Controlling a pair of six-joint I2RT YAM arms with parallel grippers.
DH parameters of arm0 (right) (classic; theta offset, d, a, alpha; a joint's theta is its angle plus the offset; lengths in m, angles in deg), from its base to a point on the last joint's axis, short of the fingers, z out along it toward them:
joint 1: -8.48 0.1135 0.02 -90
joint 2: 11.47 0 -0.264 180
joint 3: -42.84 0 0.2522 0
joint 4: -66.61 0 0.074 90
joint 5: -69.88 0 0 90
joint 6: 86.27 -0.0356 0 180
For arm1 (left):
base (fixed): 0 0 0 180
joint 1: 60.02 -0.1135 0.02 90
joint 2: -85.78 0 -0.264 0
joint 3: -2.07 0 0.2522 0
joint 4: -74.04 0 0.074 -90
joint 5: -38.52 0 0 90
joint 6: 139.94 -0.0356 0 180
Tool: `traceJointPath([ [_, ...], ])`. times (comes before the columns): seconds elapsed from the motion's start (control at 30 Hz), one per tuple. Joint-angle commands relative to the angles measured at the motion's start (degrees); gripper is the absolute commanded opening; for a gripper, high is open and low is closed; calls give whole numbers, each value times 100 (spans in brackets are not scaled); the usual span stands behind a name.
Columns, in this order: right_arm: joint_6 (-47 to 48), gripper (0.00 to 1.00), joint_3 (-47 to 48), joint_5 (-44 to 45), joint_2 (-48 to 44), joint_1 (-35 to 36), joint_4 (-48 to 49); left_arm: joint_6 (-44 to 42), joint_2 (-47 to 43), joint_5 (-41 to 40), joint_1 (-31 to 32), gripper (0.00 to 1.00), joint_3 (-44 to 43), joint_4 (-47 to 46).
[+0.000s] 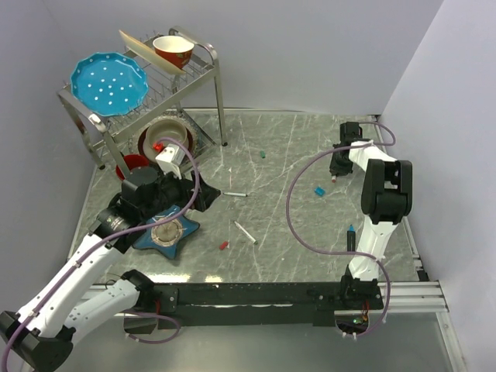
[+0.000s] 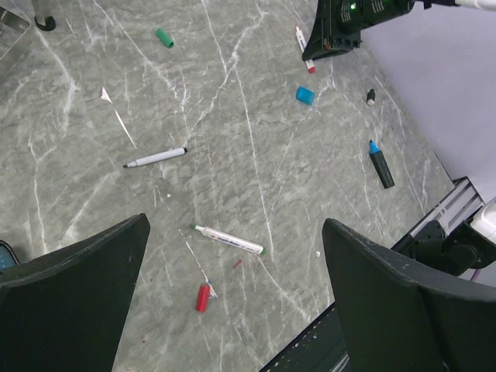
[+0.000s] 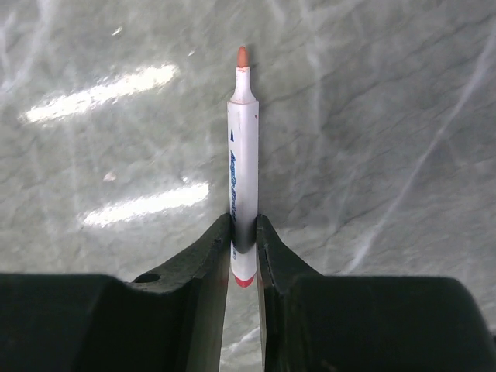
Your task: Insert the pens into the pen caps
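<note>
- Notably, red-tip pen (image 3: 242, 155) sat in the right gripper (image 3: 244, 236), pinched near its rear end. Long axis ran straight out from the fingers, nib leading, above the table (image 1: 294, 256). Couldn't tell if nib touched the surface.
- Red cap (image 1: 223, 245) lay flat on the table, well apart from that pen, over toward the left side and near the green-tip pen (image 1: 245, 232). Left arm was the nearer one.
- Judgement: next move turns on lining nib axis w/ cap mouth. Cap lying loose prob. needs the other arm to steady it.
- Right: clamped tight on the barrel, both sides touching.
- Left gripper (image 1: 205, 195): fingers (image 2: 77, 263) spread wide, nothing held.
- Blue cap (image 1: 318, 191) lay near right gripper; wrong colour, presumably.
</note>
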Motion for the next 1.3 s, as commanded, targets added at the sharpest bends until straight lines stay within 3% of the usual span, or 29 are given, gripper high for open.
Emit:
traceJointPath([
  [0.0,-244,22,-357,-692,-423,157,353,-89,-132,-40,-8,99,36,-170],
  [0.2,-323,20,-87,-644,-178,508,399,182,7,-496,-8,96,-43,31],
  [0.33,-288,20,292,-518,-36,764,152,341,184,-304,-8,93,-175,217],
  [0.57,-402,20,275,-430,-124,1282,195,885,219,-138,-8,95,61,-46],
  [0.87,-876,19,-1095,-141,-739,2187,802,1721,886,303,-8,93,554,-793],
  [1.27,-1447,16,-2923,256,-2461,3285,1452,2143,1870,250,-8,91,598,-1602],
])
